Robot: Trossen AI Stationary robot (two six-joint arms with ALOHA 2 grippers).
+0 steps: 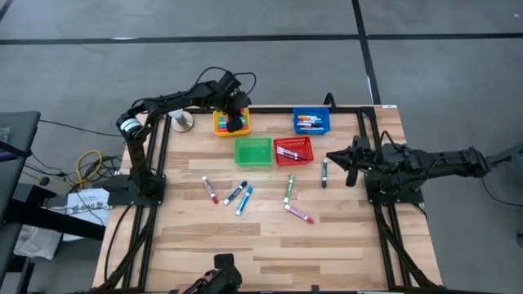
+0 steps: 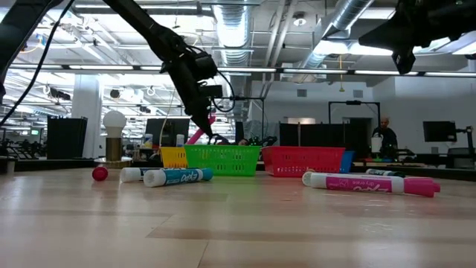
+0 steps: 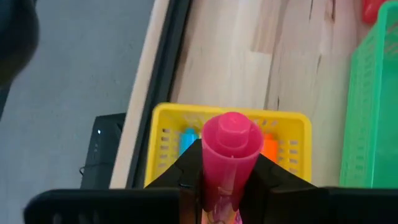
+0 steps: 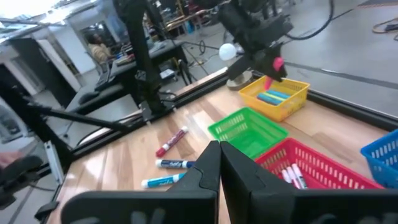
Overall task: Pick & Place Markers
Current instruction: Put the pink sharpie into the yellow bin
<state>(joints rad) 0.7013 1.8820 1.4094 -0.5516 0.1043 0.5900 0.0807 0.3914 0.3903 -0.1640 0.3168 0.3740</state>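
Note:
My left gripper [image 1: 235, 122] hangs over the yellow basket [image 1: 222, 127] at the table's far side, shut on a pink marker [image 3: 230, 140]. That basket holds blue and orange markers [image 3: 188, 142]. My right gripper [image 4: 219, 158] is shut and empty, raised above the table's right side [image 1: 333, 157], near a dark green marker [image 1: 324, 172]. Several more markers lie flat on the wood, among them a red one [image 1: 210, 189], two blue ones [image 1: 239, 197], a green one [image 1: 288, 189] and a pink one [image 1: 299, 214]. The red basket [image 1: 292, 150] and the blue basket [image 1: 311, 122] also hold markers. My left gripper pinches the pink marker's barrel [image 3: 225, 186] between its two fingers [image 3: 186, 174], and the capped end [image 3: 231, 127] sticks out past the fingertips. The fingers slant down from above. The marker is lifted clear and tilted [image 2: 199, 134] over the yellow basket.
A green basket [image 1: 253, 151] sits between the yellow and red ones. A white bulb-shaped object [image 1: 184, 122] stands left of the yellow basket. Black frame rails [image 1: 372, 139] run along the table's left, right and far edges. Bare wood lies toward the near edge.

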